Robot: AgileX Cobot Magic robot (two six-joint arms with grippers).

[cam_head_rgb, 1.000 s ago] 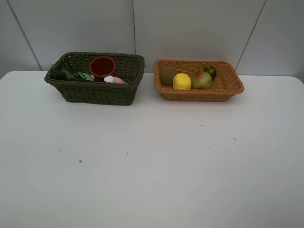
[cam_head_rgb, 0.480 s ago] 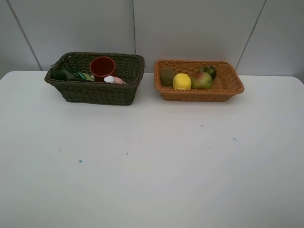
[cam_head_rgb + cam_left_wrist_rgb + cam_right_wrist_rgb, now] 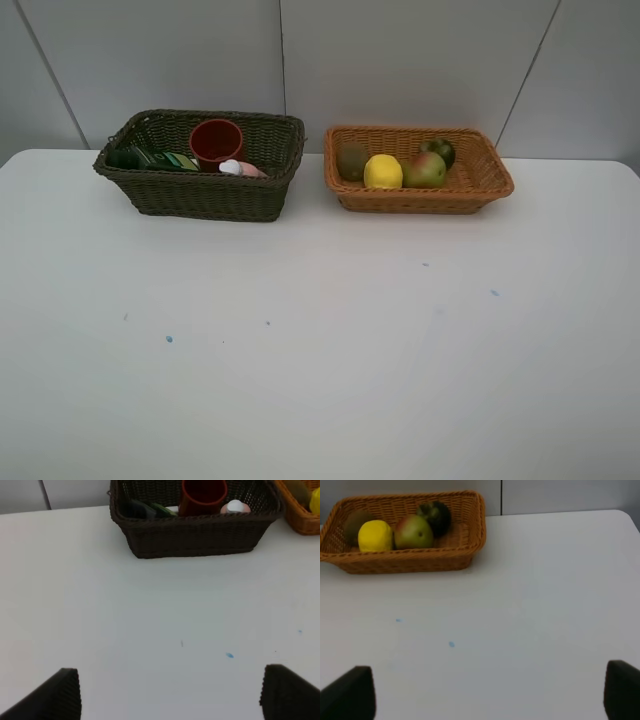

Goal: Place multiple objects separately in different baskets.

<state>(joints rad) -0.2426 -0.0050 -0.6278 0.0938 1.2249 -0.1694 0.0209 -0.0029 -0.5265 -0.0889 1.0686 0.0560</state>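
Baskets sit side by side at the far edge of the white worktop, well apart from both sets of fingers, which stand spread wide over bare surface, holding nothing. The dark olive basket, deep and tightly woven, holds a red cup upright, a dark green bottle lying down and a pink bottle. The orange-tan basket, shallower, holds a brown kiwi, yellow lemon, green-red apple and dark green fruit.
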